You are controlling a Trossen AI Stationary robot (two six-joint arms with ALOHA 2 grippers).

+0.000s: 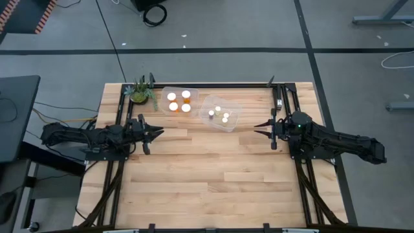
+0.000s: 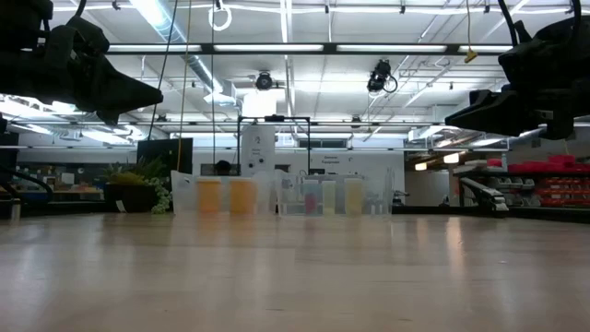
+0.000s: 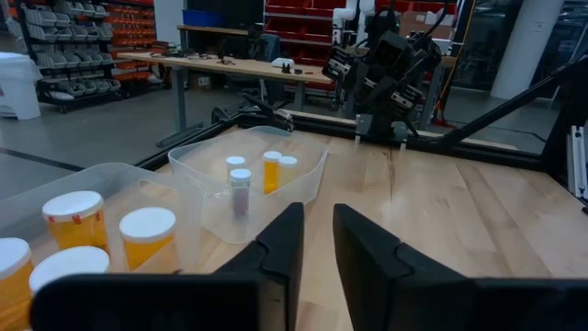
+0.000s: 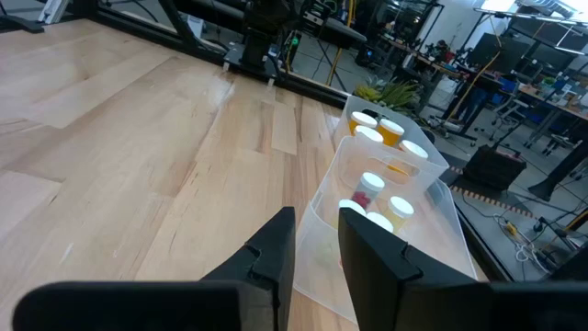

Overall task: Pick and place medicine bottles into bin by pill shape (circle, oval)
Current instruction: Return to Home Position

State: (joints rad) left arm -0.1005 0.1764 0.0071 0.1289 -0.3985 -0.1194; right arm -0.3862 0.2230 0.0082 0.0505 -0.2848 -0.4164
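Note:
Four bigger orange bottles with white caps stand upright in a clear bin at the table's far middle. Several much smaller bottles stand in a second clear bin to its right. Both groups also show in the left wrist view and the right wrist view. My left gripper hovers left of the bins, and my right gripper hovers right of them. Both are empty, with only a narrow slit between the fingers.
A small potted plant stands at the far left, beside the bigger bottles' bin. A black frame rail runs along the table's far edge. Bare wood lies between the arms and toward the near edge.

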